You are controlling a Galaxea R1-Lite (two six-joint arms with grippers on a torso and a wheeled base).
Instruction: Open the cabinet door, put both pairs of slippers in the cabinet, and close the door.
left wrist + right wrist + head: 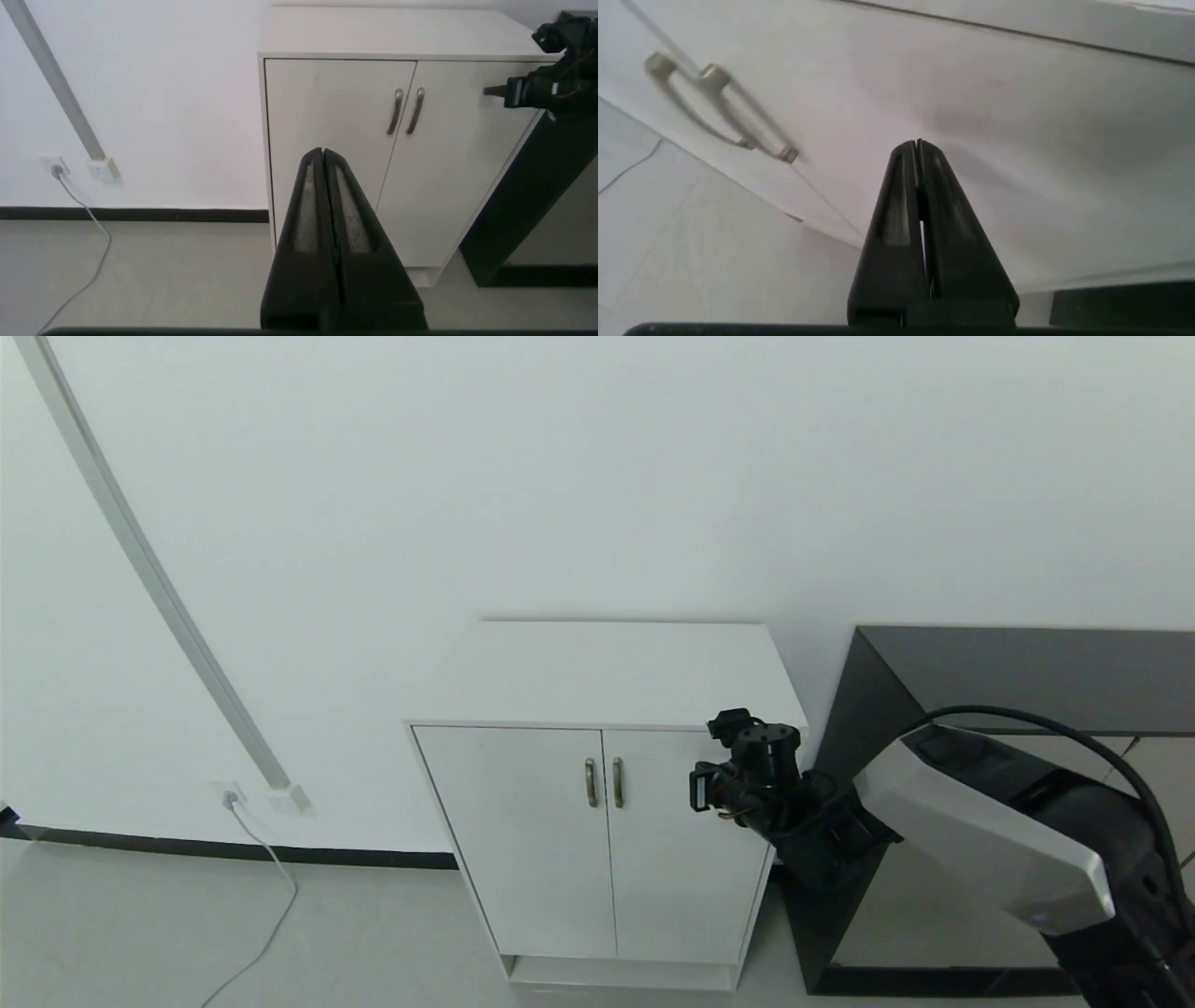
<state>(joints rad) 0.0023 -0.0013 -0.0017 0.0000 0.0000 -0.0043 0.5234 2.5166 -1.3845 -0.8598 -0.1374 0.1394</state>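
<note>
Facing right end effector [918, 149], closed cabinet door [674, 887]

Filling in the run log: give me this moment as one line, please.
cabinet: shut | right gripper: shut, before right door, off the handles | left gripper: shut, back from cabinet

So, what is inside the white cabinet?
Both doors of the cabinet are shut, so its inside is covered and cannot be seen. What shows is the door fronts with their two handles.
</note>
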